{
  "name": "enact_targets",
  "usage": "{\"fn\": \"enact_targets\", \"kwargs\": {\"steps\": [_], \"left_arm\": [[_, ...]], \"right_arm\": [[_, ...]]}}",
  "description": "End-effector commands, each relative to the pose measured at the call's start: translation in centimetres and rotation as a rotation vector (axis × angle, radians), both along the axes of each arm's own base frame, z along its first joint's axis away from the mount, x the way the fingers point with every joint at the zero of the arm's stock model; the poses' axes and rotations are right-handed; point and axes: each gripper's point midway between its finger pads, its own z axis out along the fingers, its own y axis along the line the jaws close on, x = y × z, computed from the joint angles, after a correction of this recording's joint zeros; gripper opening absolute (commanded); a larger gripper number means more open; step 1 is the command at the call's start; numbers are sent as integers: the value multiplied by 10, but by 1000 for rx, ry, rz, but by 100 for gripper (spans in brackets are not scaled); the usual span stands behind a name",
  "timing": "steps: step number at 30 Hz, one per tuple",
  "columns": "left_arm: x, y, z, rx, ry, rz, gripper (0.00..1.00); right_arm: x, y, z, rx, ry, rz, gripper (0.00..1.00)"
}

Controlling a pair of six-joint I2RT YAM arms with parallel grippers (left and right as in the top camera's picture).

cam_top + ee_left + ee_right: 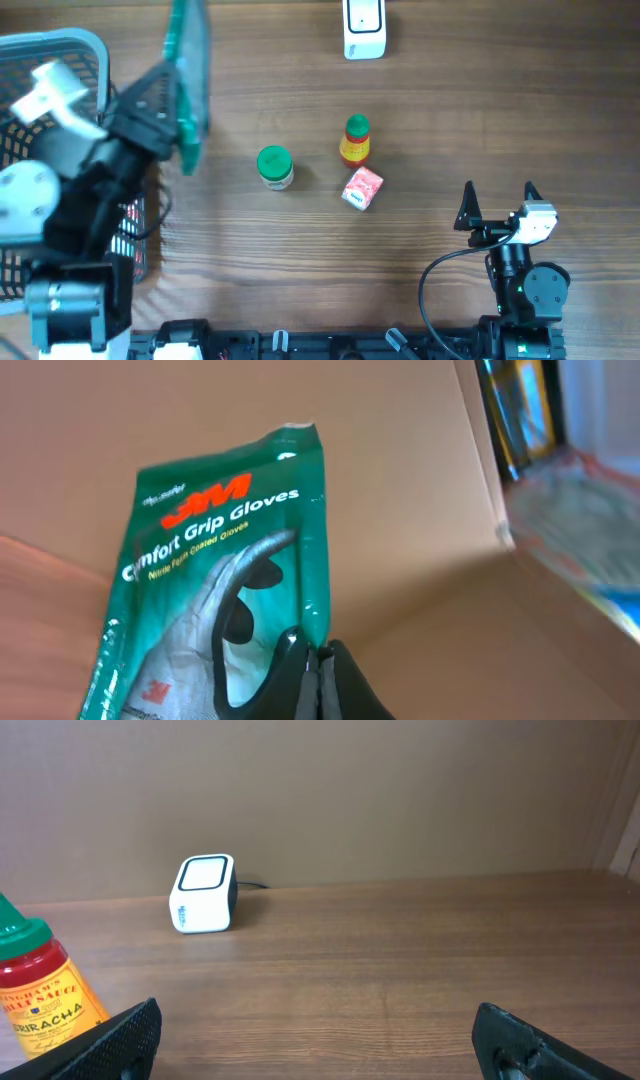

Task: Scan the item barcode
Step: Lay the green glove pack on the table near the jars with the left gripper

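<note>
Left gripper (pixel 318 660): fingers pinched tight on the lower edge of the glove pack (pixel 225 560), going by my wrist cam.
Glove pack: green 3M Comfort Grip Gloves bag. It's held up off the table (pixel 250 260) on the left side, just beside the basket (pixel 60 42), with the printed front facing the wrist cam.
Right gripper (pixel 497 200): jaws spread wide with nothing in them, held above the table on the right.
Scanner (pixel 364 28): little white box at the far edge, well apart from the pack.
Mid-table: I've got a sriracha bottle (pixel 355 140), a green-lidded jar (pixel 275 167) and a small red-and-white carton (pixel 362 188) bunched together.
</note>
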Motion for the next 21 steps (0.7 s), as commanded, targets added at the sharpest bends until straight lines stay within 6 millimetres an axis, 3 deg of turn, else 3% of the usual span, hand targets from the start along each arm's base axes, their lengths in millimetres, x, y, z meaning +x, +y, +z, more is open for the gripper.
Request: {"fn": "enact_targets", "kwargs": {"steps": [1, 6, 9, 14, 21], "left_arm": [[13, -62, -16, -1, 64, -191, 4], [35, -113, -64, 46, 201, -248, 4], [45, -133, -94, 81, 287, -248, 4], [54, -137, -158, 113, 513, -211, 4], [48, -138, -199, 100, 627, -199, 4]], "right_arm": [[0, 0, 0, -9, -2, -1, 100], [0, 0, 0, -10, -2, -1, 100], [0, 0, 0, -9, -2, -1, 100], [0, 0, 0, -9, -2, -1, 100], [0, 0, 0, -9, -2, -2, 100]]}}
